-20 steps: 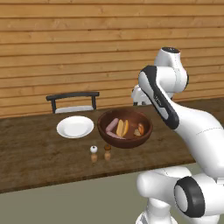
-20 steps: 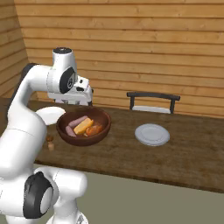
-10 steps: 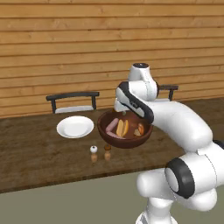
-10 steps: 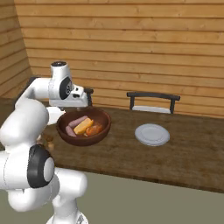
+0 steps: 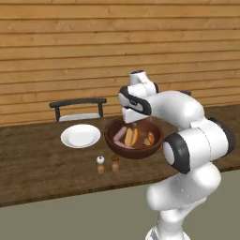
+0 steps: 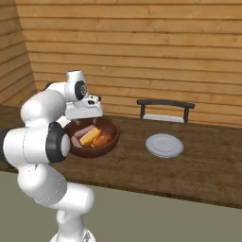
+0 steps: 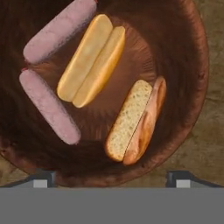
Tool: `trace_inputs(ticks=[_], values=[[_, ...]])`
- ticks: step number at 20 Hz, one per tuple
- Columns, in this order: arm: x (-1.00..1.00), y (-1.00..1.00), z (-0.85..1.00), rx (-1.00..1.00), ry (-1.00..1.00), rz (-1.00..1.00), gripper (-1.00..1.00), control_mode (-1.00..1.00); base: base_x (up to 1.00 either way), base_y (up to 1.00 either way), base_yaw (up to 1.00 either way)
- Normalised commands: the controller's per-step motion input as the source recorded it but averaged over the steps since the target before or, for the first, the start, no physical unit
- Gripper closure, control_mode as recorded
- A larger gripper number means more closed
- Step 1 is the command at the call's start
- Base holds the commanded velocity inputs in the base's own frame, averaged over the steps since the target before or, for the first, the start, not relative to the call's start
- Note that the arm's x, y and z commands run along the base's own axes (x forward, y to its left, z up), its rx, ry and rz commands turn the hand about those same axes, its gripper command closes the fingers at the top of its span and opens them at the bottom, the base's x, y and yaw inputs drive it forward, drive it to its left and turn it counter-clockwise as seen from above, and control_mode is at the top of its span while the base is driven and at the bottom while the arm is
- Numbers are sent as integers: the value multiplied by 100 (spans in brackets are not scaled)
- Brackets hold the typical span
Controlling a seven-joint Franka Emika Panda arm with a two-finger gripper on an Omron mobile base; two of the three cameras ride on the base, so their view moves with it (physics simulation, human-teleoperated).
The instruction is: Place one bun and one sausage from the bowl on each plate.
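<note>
The gripper [image 7: 112, 177] hangs above the bowl [image 7: 194, 94] with its two fingertips [image 7: 41, 178] spread wide, and nothing is between them. In the hand view the fingertips stand at about 6 o'clock of the bowl, near its rim. Inside the bowl lie two sausages and two buns. One sausage [image 7: 59, 29] is at about 11 o'clock, the other sausage [image 7: 49, 107] at about 8 o'clock. The yellow bun [image 7: 92, 59] lies near the middle, and the split bun [image 7: 136, 121] at about 4 o'clock. In the left base view the bowl stands on the wooden table [image 5: 37, 164], and the white plate [image 5: 80, 136] is at its 9 o'clock, apart from it. Two small shakers [image 5: 108, 164] stand at about 7 o'clock of the bowl. A dark chair [image 5: 77, 108] is behind the plate.
</note>
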Motion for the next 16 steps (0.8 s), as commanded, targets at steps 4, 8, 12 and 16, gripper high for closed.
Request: trace_inputs(ticks=[4, 8, 12, 16], values=[[5, -34, -65, 3, -5, 0, -100, -100, 0, 0, 0], [2, -20, -69, 0, 0, 0, -100, -100, 0, 0, 0], [0, -12, -69, 0, 0, 0, -100, -100, 0, 0, 0], [0, -9, -56, 0, 0, 0, -100, -100, 0, 0, 0]])
